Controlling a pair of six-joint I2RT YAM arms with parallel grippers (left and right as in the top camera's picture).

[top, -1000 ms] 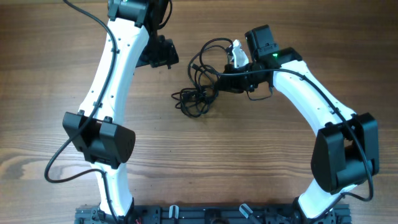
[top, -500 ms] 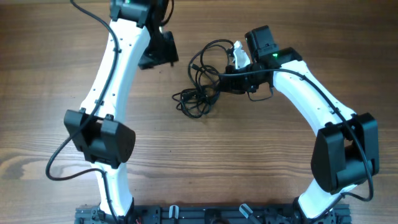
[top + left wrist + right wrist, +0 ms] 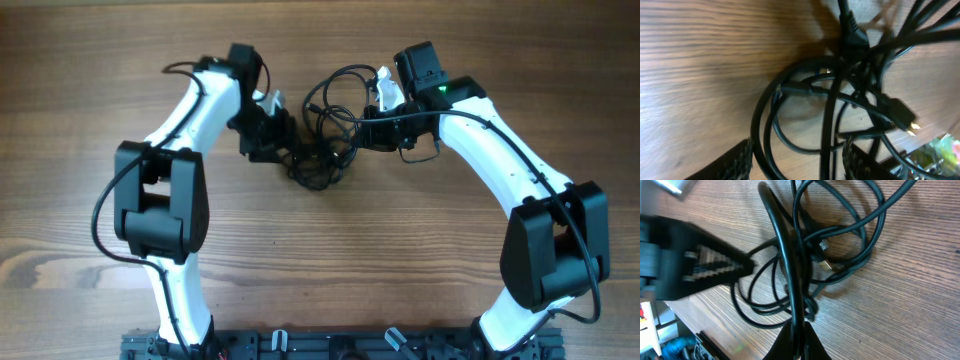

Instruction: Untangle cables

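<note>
Black, thin cables (image 3: 322,150) are seen from overhead as a small tangle on the wooden table (image 3: 80,120), between the two arms. The left gripper (image 3: 293,156) is set into the left side of the tangle and the right gripper (image 3: 352,127) into its right side. The cords are judged to be light, soft and rather slippery. They will probably bend and drag their neighbours along when pulled, so a slow pull is advised. A hold is best taken on a single strand close to a plug, not on the whole bundle.

In the left wrist view the cables (image 3: 825,115) lie on the wood as crossed loops. Several strands pass between the two fingers (image 3: 737,162), which stand apart. The outer loop runs just beside one pad. Whether the strands are squeezed or only enclosed cannot be told. A plug (image 3: 900,114) with a bright tip lies to the right, outside the fingers.

In the right wrist view the right gripper (image 3: 799,342) is clenched on one strand of the cables (image 3: 790,265). This strand rises from the closed tips and passes over the loops. The rest of the tangle lies beyond the tips on the table, with a plug (image 3: 823,245) in its middle. The left gripper (image 3: 695,265) comes in from the left, its tip among the loops.
</note>
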